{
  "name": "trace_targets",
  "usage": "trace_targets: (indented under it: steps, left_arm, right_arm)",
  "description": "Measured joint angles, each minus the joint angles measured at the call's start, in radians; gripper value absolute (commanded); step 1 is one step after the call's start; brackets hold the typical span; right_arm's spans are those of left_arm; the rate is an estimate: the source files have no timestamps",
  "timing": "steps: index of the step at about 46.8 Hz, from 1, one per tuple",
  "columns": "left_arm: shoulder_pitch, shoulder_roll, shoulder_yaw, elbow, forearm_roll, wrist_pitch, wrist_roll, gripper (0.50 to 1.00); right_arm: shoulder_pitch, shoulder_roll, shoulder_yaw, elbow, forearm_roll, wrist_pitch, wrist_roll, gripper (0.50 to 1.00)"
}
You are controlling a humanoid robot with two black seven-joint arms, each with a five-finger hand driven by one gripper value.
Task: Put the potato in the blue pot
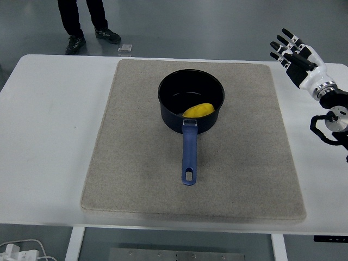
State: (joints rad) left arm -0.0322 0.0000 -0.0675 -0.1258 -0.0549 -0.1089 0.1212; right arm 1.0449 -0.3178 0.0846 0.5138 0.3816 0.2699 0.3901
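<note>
one right hand [300, 58] raised at table's [43, 125] edge, fingers [285, 43] spread

right hand [298, 57] raised, fingers spread

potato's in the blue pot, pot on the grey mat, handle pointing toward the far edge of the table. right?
Not quite. In the head view the blue pot has its handle pointing toward the table's near edge, not the far one. The rest holds: the potato lies inside the pot, and the pot stands on the grey mat.
</note>
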Motion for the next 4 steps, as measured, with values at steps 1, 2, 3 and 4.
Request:
trace_targets:
  steps: [1, 2, 3, 4]
  left_arm:
    - [0.000, 0.000, 0.000, 0.000, 0.000, 0.000, 0.000, 1.000]
    - [0.000, 0.000, 0.000, 0.000, 0.000, 0.000, 0.000, 1.000]
    - [0.000, 0.000, 0.000, 0.000, 0.000, 0.000, 0.000, 1.000]
    - [0.000, 0.000, 0.000, 0.000, 0.001, 0.000, 0.000, 1.000]
  right_arm:
    - [0.000, 0.000, 0.001, 0.000, 0.000, 0.000, 0.000, 0.924]
    - [-0.001, 0.000, 0.003, 0.000, 0.000, 0.001, 0.000, 0.924]
    - [-0.001, 0.000, 0.006, 0.000, 0.000, 0.001, 0.000, 0.924]
    - [-0.002, 0.000, 0.009, 0.000, 0.000, 0.002, 0.000, 0.924]
